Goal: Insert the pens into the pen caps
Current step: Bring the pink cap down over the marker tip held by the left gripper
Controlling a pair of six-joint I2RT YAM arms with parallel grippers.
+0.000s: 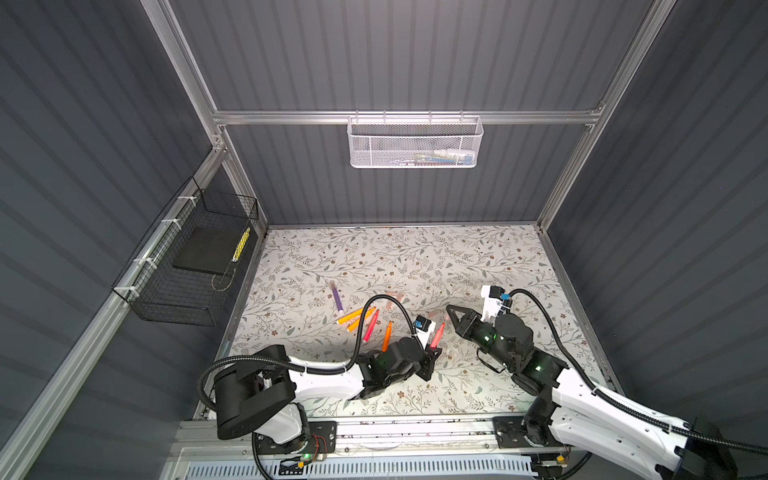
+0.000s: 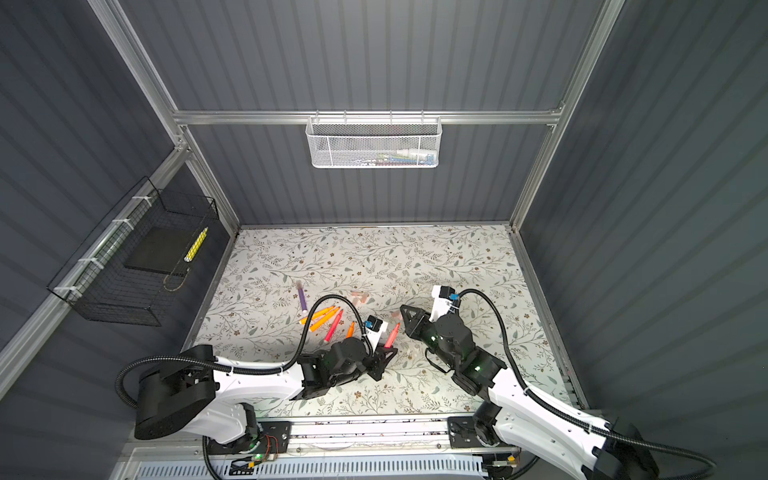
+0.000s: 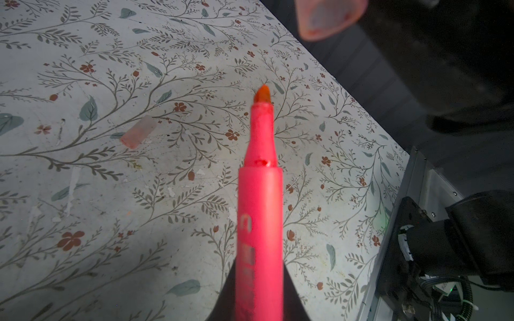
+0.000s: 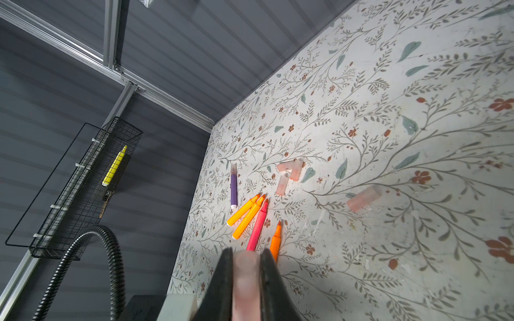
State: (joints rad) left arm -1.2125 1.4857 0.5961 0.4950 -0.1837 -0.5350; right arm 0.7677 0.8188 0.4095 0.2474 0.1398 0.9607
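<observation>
Mid-table, a pink-red marker pen (image 3: 260, 211) is pinched by the left gripper (image 1: 433, 352).
A yellow marker (image 1: 241, 244) is kept in the black wire basket (image 1: 166, 307); the right gripper's (image 4: 246, 254) pinched pale translucent cap (image 4: 246, 280) is shown by its wrist view.

You see a smooth, slightly glossy pink-red plastic marker pen (image 3: 260, 222) with a fibrous felt tip, and a frosted, pale pink translucent plastic cap (image 4: 246, 280). The floral-print table cover (image 4: 389, 139) looks matt and scuffed. In both top views, at twelve o'clock there is a white perforated-metal basket (image 1: 395, 147) on brushed aluminium rails (image 1: 282, 117), and at nine o'clock a black wire-grid basket (image 1: 174, 305).
</observation>
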